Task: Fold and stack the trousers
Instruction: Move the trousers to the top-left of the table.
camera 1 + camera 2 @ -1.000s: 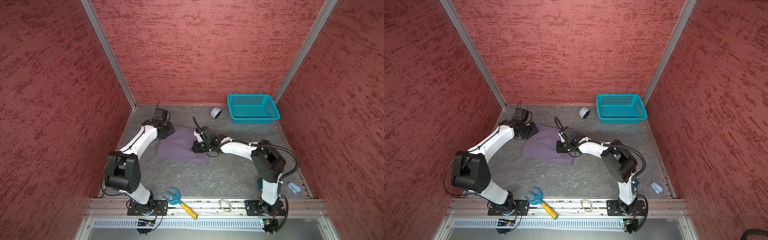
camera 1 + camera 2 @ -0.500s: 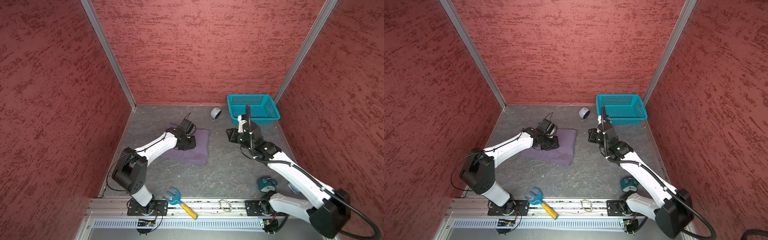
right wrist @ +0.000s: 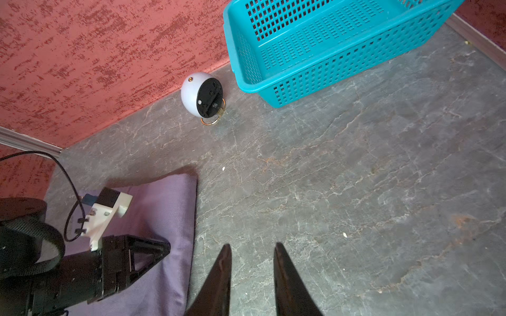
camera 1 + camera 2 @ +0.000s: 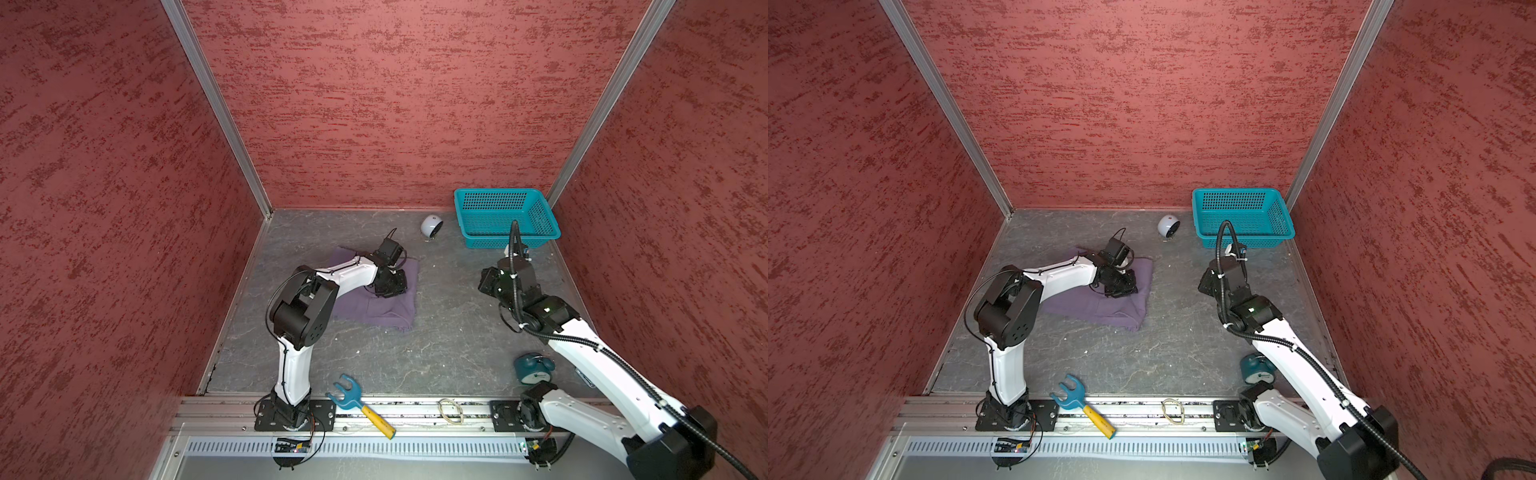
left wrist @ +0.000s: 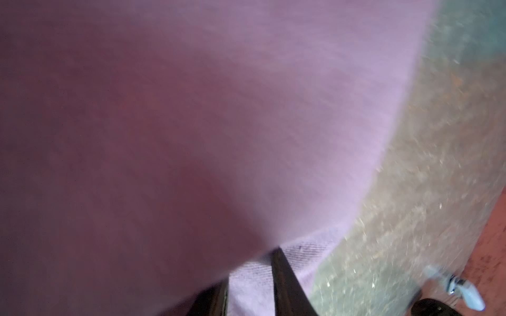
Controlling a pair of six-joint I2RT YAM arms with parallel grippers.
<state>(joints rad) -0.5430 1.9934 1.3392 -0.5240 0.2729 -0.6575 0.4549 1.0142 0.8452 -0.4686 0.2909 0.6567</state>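
The muted purple trousers (image 4: 374, 309) (image 4: 1100, 309) lie folded into a small flat pad left of the floor's centre. My left gripper (image 4: 395, 286) (image 4: 1121, 286) rests low on the pad's right part. In the left wrist view its fingers (image 5: 252, 265) stand a little apart, with flat cloth (image 5: 246, 109) showing in the gap. A blurred fold hides one fingertip. My right gripper (image 4: 484, 280) (image 3: 252, 245) hangs over bare floor, right of the trousers (image 3: 167, 208) and apart from them. It is open, with nothing between its fingers.
A teal basket (image 4: 505, 216) stands in the back right corner, with a white round clock (image 4: 431, 225) just left of it. A teal clock (image 4: 534, 368) sits by the right arm's base. A blue toy fork (image 4: 357, 405) and a rubber band (image 4: 451, 409) lie on the front rail.
My right gripper let go of the trousers, opened and drew back to the right. My left gripper crossed from the cloth's back left edge to its right part. The cloth lies about as wide as before.
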